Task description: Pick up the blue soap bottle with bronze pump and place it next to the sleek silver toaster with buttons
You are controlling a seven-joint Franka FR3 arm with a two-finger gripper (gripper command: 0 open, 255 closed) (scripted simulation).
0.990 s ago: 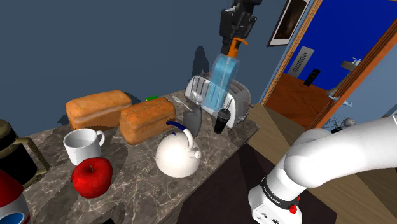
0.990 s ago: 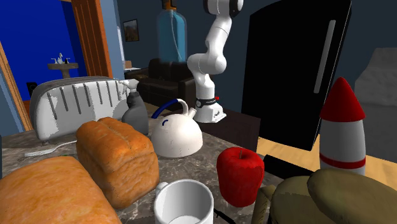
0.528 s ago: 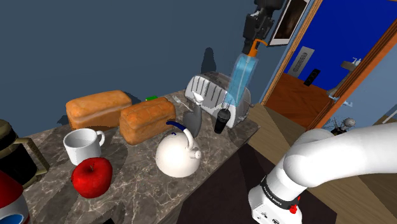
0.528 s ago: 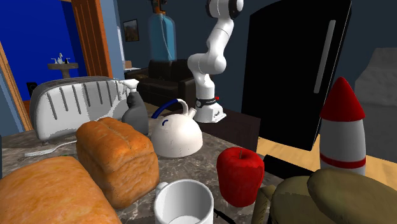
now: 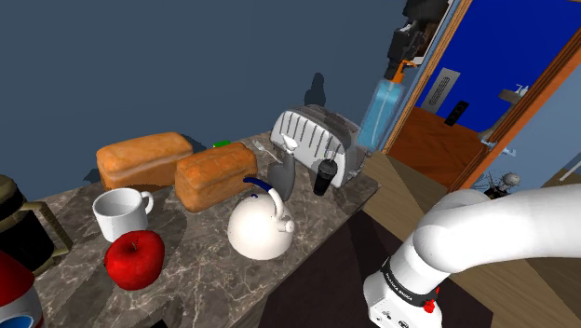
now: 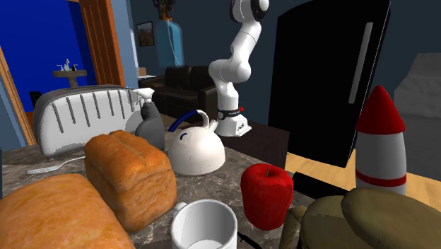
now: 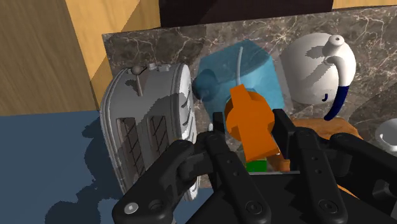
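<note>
While the pincer [image 7: 250, 129] grips its orange pump [image 7: 243, 109], the blue bottle [image 5: 380, 116] hangs near the toaster [image 5: 312, 140].

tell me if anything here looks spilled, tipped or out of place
Nothing looks spilled or tipped. Only the blue soap bottle is off the counter: the gripper holds it by its orange pump, in the air beside the toaster.

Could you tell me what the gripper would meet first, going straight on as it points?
Carrying the translucent blue bottle with orange pump, the gripper would probably meet dark marble counter beside the silver toaster.
</note>
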